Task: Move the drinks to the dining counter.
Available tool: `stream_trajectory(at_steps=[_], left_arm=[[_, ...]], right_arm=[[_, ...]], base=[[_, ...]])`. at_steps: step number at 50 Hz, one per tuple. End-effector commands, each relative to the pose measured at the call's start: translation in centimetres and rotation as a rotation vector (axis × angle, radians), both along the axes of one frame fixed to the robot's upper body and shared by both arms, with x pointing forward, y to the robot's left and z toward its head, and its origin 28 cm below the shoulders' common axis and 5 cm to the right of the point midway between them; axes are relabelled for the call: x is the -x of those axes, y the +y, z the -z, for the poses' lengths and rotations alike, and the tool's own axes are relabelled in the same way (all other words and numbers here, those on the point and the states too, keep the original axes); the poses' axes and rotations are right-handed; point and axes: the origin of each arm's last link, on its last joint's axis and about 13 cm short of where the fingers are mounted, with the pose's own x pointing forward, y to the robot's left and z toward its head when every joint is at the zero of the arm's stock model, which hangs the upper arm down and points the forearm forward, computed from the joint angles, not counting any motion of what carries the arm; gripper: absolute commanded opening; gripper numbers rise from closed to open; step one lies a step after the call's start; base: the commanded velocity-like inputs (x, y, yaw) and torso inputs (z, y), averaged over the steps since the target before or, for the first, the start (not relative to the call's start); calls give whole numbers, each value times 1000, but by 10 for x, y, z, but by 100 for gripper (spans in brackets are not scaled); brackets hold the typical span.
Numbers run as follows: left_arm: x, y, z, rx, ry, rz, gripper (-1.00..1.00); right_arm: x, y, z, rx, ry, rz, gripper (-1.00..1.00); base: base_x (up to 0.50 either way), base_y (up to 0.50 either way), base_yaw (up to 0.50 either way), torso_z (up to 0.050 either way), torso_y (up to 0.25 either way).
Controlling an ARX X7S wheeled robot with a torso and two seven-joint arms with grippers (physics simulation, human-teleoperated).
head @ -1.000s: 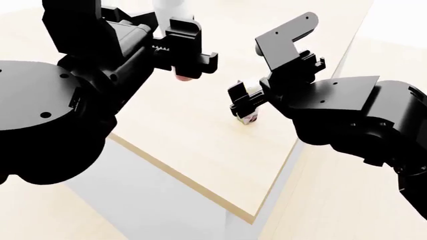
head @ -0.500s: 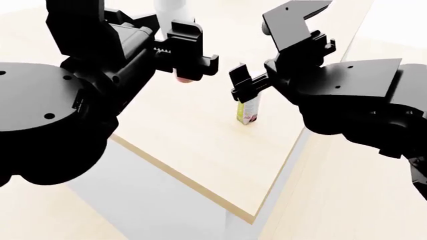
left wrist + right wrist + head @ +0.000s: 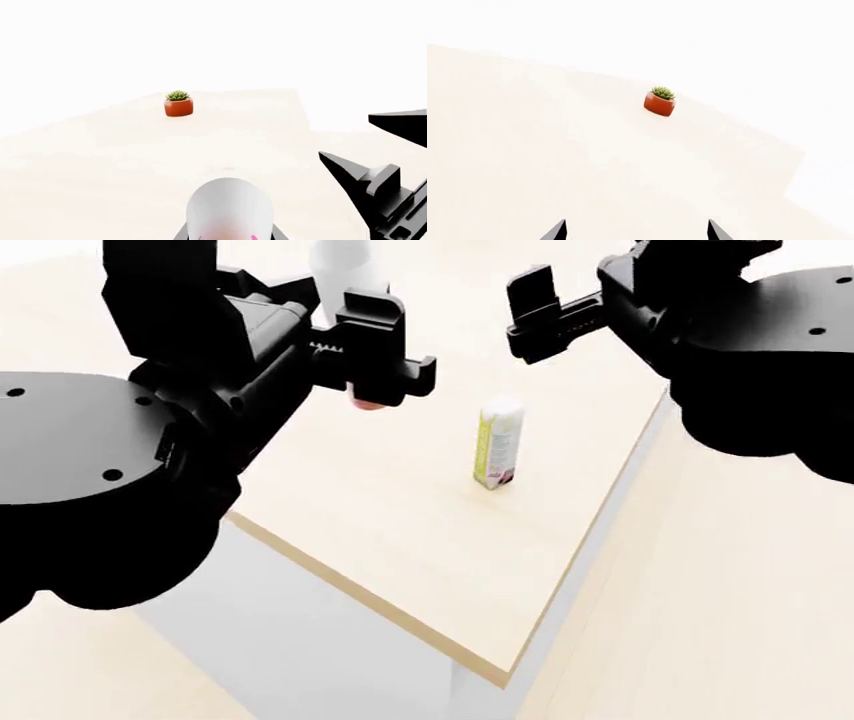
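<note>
A white and yellow-green carton [image 3: 501, 443] stands upright on the light-wood dining counter [image 3: 387, 510], with nothing holding it. Above and slightly behind it hangs my right gripper [image 3: 541, 312], open; in the right wrist view its fingertips [image 3: 714, 231] stand wide apart over bare wood. My left gripper [image 3: 382, 368] is shut on a slim white bottle [image 3: 342, 262] whose pinkish lower end shows under the fingers. It holds the bottle above the counter, left of the carton. In the left wrist view the bottle [image 3: 230, 206] fills the gap between the jaws.
A small succulent in a red-orange pot [image 3: 179, 104] [image 3: 660, 101] stands far back on the counter. The counter's sharp near corner [image 3: 505, 678] points toward me, with white sides dropping below. Part of the right arm [image 3: 383, 195] shows in the left wrist view.
My right gripper has let go of the carton and risen up and away to the right. The carton now stands alone on the counter. The left gripper has hardly moved.
</note>
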Motion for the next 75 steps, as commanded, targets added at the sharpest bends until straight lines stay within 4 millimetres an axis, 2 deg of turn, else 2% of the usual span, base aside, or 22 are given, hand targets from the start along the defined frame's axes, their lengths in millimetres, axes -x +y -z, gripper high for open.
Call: stream_trajectory(at_steps=[1, 13, 24, 30, 49, 61, 75], left_arm=[[-11, 1, 5, 32, -15, -34, -100], [-32, -9, 45, 41, 36, -13, -100], [-49, -13, 72, 86, 7, -21, -100], [-54, -11, 84, 51, 8, -50, -100], [-67, -8, 105, -79, 47, -139, -100], [-68, -12, 118, -66, 75, -112, -100], [-69, -15, 123, -25, 70, -87, -100]], right_arm=[[12, -13, -20, -28, -67, 53, 100], [16, -15, -25, -35, -87, 62, 100], [17, -17, -27, -43, -92, 69, 100], [18, -18, -26, -44, -93, 70, 100], [18, -18, -28, -46, -96, 73, 100], [19, -18, -28, -44, -97, 70, 100], [19, -17, -28, -43, -97, 66, 100]], base=[[0, 0, 0, 0, 0], [0, 0, 0, 0, 2], [0, 0, 0, 1, 1], [0, 0, 0, 0, 2], [0, 0, 0, 1, 2], [0, 0, 0, 0, 2], [0, 0, 0, 1, 2]])
